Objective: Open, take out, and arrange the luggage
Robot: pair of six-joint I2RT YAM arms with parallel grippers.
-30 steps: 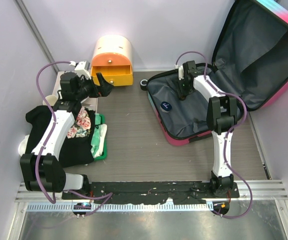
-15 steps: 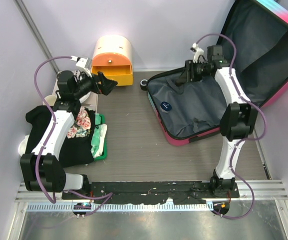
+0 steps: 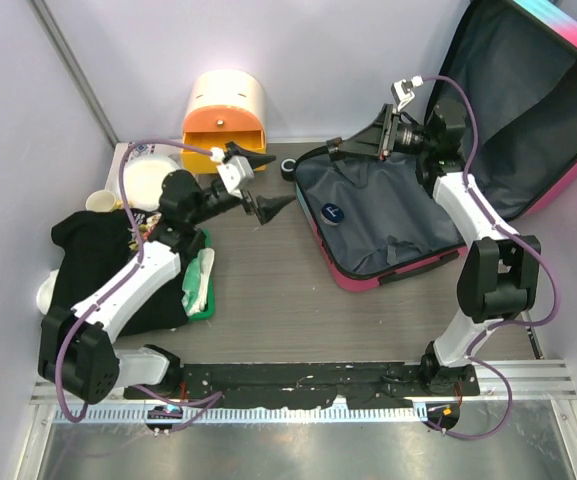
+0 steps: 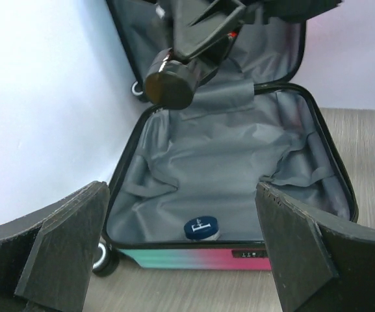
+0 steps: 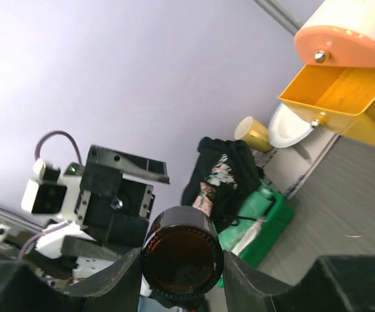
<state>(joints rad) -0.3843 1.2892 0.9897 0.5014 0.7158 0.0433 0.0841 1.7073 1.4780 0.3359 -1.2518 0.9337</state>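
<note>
Luggage: It lies open at the far right corner of the desk, with its lid propped back against the right-hand wall. The grey lining is bare except for a blue round cap near its left wall.
Change: A second ago the right fingers were down inside the shell. They have since lifted clear and now sit above the far-left rim, carrying a brown bottle. The left arm has swung away from the drawer box at the far left corner towards the middle of the desk.
Meaning: We judge the taking-out to be under way, with one item just lifted free and the blue cap yet to follow. The two arms face each other, so a hand-over looks likely to us, though nothing has passed between them yet.
Right arm: It is stretched up and over the shell, wrist turned towards the left edge, its fingers clamped on the bottle's sides.
Left arm: It reaches high across from the left edge. The left fingers point at the luggage, spread wide and holding nothing, well apart from the bottle.
Beyond: Dark clothing and a green tray lie by the left edge.
</note>
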